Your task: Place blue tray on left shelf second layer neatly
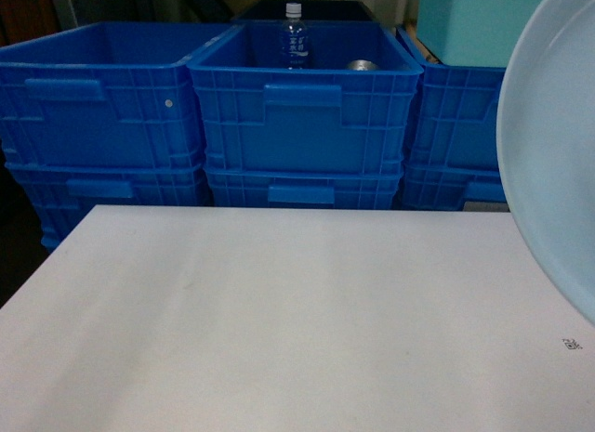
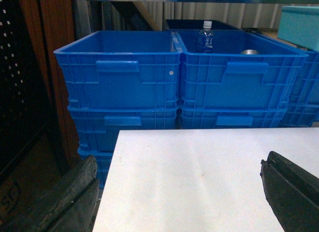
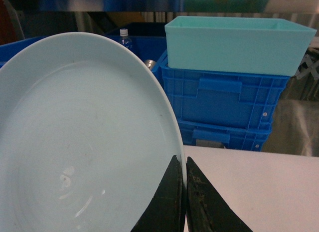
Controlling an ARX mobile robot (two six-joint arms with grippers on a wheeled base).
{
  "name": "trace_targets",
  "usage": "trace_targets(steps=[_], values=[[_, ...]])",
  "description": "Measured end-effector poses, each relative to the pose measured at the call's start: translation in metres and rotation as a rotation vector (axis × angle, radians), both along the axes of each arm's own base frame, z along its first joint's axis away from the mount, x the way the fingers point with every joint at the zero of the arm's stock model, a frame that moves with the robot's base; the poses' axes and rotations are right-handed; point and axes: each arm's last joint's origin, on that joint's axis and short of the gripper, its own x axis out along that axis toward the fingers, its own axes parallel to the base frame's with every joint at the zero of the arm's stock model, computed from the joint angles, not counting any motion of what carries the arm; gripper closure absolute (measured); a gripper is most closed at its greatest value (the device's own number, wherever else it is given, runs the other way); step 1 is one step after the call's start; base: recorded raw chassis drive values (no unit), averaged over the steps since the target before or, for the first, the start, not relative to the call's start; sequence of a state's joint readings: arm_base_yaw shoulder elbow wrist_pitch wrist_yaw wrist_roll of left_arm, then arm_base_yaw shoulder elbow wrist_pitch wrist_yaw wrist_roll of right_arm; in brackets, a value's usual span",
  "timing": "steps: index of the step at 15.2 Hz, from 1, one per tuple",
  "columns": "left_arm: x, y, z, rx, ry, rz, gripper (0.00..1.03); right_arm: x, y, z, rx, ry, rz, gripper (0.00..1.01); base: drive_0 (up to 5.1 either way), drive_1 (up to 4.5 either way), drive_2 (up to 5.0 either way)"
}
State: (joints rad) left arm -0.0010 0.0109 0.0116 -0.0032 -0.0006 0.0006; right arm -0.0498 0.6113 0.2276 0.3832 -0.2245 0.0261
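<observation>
While right gripper [image 3: 185, 192] pinches blue tray [image 3: 84, 137], crate [image 1: 302, 102] holds bottle [image 1: 295, 37].

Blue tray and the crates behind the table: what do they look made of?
The blue tray, pinched at its rim by the right gripper, looks like glossy smooth plastic, possibly glazed; soft highlights show. The crates look like matte moulded plastic, with ribbed walls and formed handles.

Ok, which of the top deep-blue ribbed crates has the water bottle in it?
The middle top deep-blue ribbed crate: a clear water bottle stands inside it. The left top crate shows nothing inside.
</observation>
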Motion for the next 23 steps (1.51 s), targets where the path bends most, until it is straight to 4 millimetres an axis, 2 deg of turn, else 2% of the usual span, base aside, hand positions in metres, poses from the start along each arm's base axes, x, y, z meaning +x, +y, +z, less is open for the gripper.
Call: trace_targets(steps=[3, 12, 15, 23], values=[[0.000, 0.000, 0.000, 0.000, 0.000, 0.000, 0.05, -0.017, 0.005, -0.009, 0.004, 0.006, 0.024, 0.99, 0.0, 0.00, 0.0], [0.000, 0.000, 0.000, 0.000, 0.000, 0.000, 0.05, -0.052, 0.010, -0.034, 0.017, 0.065, 0.055, 0.99, 0.0, 0.00, 0.0], [0.000, 0.000, 0.000, 0.000, 0.000, 0.000, 0.05, -0.051, 0.010, -0.042, 0.015, 0.062, 0.024, 0.99, 0.0, 0.00, 0.0], [0.000, 0.000, 0.000, 0.000, 0.000, 0.000, 0.05, -0.052, 0.010, -0.041, -0.022, 0.024, -0.030, 0.99, 0.0, 0.00, 0.0]])
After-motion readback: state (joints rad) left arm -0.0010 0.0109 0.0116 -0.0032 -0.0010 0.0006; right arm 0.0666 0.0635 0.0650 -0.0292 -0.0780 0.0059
